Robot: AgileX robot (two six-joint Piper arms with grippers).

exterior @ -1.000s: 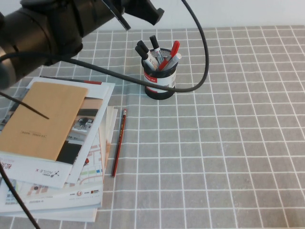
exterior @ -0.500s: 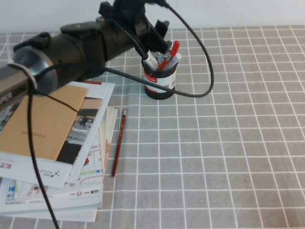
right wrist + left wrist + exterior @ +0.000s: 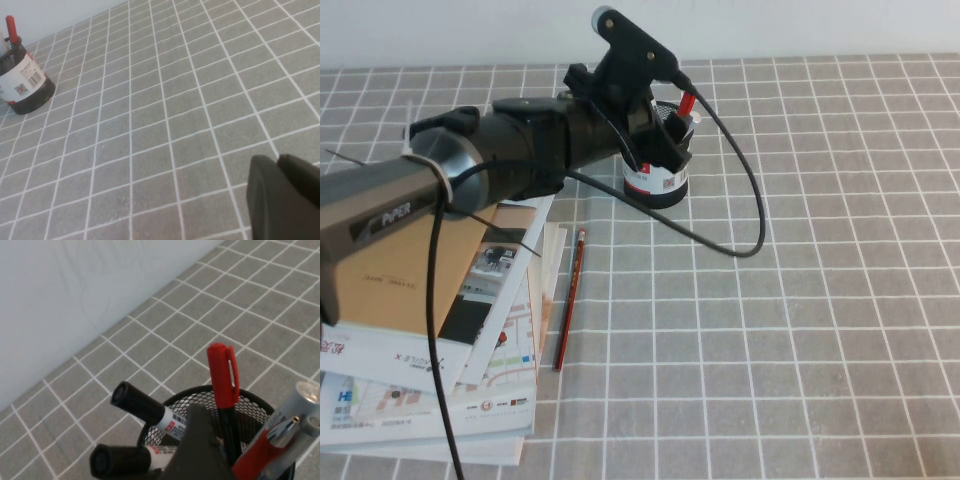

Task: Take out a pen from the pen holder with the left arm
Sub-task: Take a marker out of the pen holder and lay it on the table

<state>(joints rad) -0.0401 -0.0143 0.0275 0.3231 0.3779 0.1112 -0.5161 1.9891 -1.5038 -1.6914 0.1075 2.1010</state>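
Observation:
A black mesh pen holder (image 3: 660, 183) with a white label stands at the back of the grey tiled table. My left gripper (image 3: 665, 128) hangs right over its mouth and hides most of the pens in the high view; only a red pen's cap (image 3: 686, 102) sticks out. The left wrist view shows the red pen (image 3: 222, 375), two black markers (image 3: 145, 410) and a silver-and-red pen (image 3: 280, 440) standing in the holder (image 3: 255, 402). One finger (image 3: 197, 450) dips in beside the red pen, standing open and gripping nothing. My right gripper (image 3: 277, 161) is shut, low over bare table far from the holder (image 3: 25, 82).
A stack of magazines with a brown booklet on top (image 3: 430, 290) lies at the left front. A red pencil (image 3: 570, 298) lies beside it. The left arm's black cable (image 3: 752, 205) loops over the table right of the holder. A white wall runs behind.
The left arm has swung down and to the right, from above the back edge to directly over the holder. The pens, pencil and magazines have not moved.

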